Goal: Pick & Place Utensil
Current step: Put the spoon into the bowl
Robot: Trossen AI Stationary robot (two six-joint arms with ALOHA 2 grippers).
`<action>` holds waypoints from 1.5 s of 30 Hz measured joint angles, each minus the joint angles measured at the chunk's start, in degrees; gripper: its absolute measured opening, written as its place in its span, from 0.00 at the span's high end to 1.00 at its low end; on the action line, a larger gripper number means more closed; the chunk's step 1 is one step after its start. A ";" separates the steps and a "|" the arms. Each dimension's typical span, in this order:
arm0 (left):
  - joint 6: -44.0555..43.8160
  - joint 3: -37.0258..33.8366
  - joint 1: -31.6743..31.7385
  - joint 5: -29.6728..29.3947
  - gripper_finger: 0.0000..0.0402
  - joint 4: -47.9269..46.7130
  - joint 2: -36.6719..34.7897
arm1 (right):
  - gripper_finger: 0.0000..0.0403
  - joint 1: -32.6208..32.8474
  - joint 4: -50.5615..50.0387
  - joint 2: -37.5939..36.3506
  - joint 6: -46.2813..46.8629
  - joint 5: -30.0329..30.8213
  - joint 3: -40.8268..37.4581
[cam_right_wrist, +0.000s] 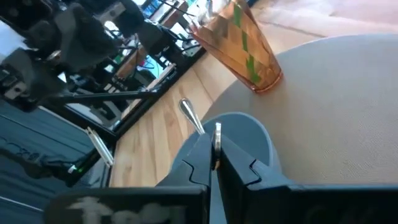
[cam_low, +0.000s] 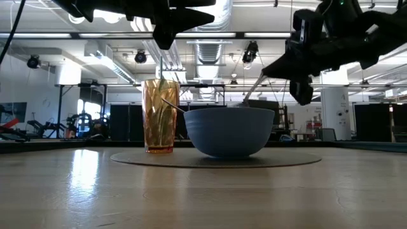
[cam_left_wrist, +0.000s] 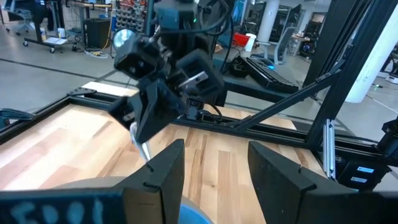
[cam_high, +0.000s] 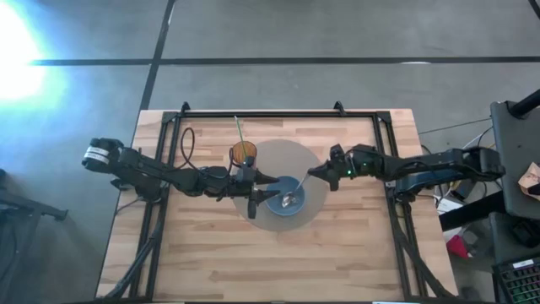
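A blue bowl (cam_high: 277, 211) (cam_low: 229, 133) stands on a round grey mat (cam_high: 291, 156), next to an orange cup (cam_high: 244, 154) (cam_low: 159, 117) with a green straw. A metal utensil (cam_low: 253, 90) slants up out of the bowl toward the table's right. My right gripper (cam_high: 314, 175) (cam_right_wrist: 214, 146) is at the bowl's right rim, shut on the utensil. My left gripper (cam_high: 257, 201) (cam_left_wrist: 214, 174) hovers open above the bowl's left side, near the cup. Another slim metal end (cam_right_wrist: 186, 107) shows past the bowl's rim on the cup side; whether it is a second utensil, I cannot tell. My right gripper pinches the utensil's upper handle end (cam_right_wrist: 217, 132) between its two shut fingers. It comes slanting down from the table's right. The utensil hangs tilted below the fingers, and its lower end (cam_high: 289, 201) is inside the bowl.
A black metal frame (cam_high: 278, 112) borders the table's far edge and both sides. The two grippers face each other closely over the bowl. Bare wood (cam_high: 278, 262) lies between the mat and the near edge.
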 joint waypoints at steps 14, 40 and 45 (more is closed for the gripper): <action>-0.02 0.00 -0.01 0.01 0.58 -0.02 0.00 | 0.98 0.64 1.37 10.91 -0.28 0.09 3.23; -0.27 0.00 -0.01 0.03 0.58 -0.04 0.00 | 0.98 -0.18 0.87 13.46 -4.70 0.35 3.52; -0.60 0.00 -0.01 0.03 0.58 -0.04 0.00 | 0.98 -1.37 0.74 13.46 -3.90 0.37 3.48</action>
